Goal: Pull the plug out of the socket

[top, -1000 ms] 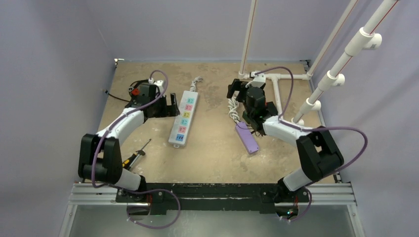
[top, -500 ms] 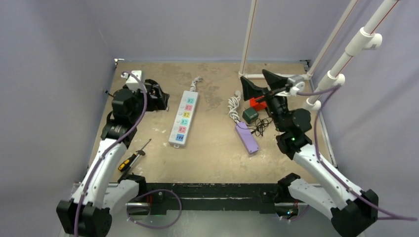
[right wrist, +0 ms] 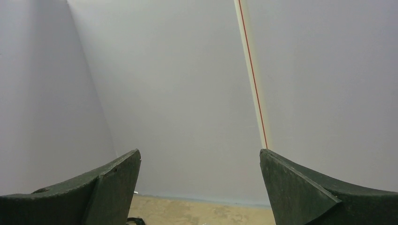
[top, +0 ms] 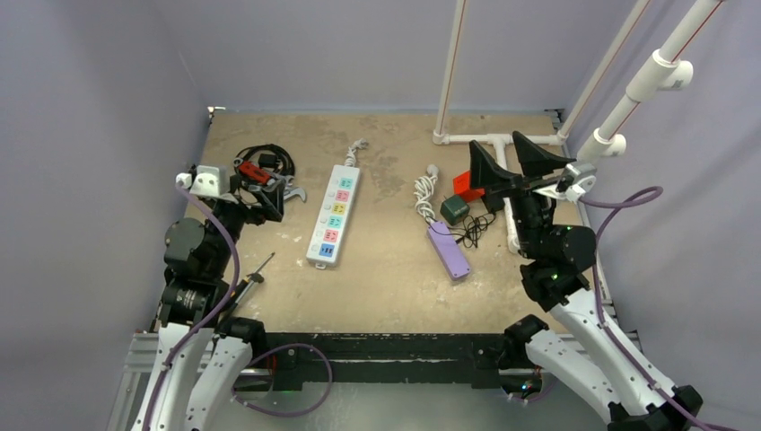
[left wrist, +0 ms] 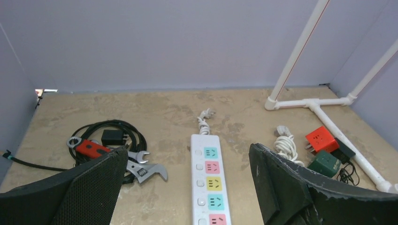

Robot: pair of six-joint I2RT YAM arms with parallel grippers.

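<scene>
At bottom edge of left wrist view: near end of socket (left wrist: 208, 187) cut off past the fifth outlet.
Right wrist view: only wall, pole (right wrist: 251, 70) and a sliver of table (right wrist: 202, 212); socket out of sight.
Socket look: long white bar, row of pastel outlets, white cord (top: 356, 151) bundled at far end.
Socket place: flat on table, left of centre, apart from both grippers.
Left gripper (top: 262, 197): raised near wrench (top: 294, 191), fingers spread wide, holding nothing.
Right gripper (top: 494, 142): raised at right side, fingers spread wide, holding nothing.

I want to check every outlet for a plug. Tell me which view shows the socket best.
Top external: the whole socket shows, every outlet and the cord. Left wrist shows it closer, but the frame cuts off its near end. Right wrist shows mostly wall, none of it.
</scene>
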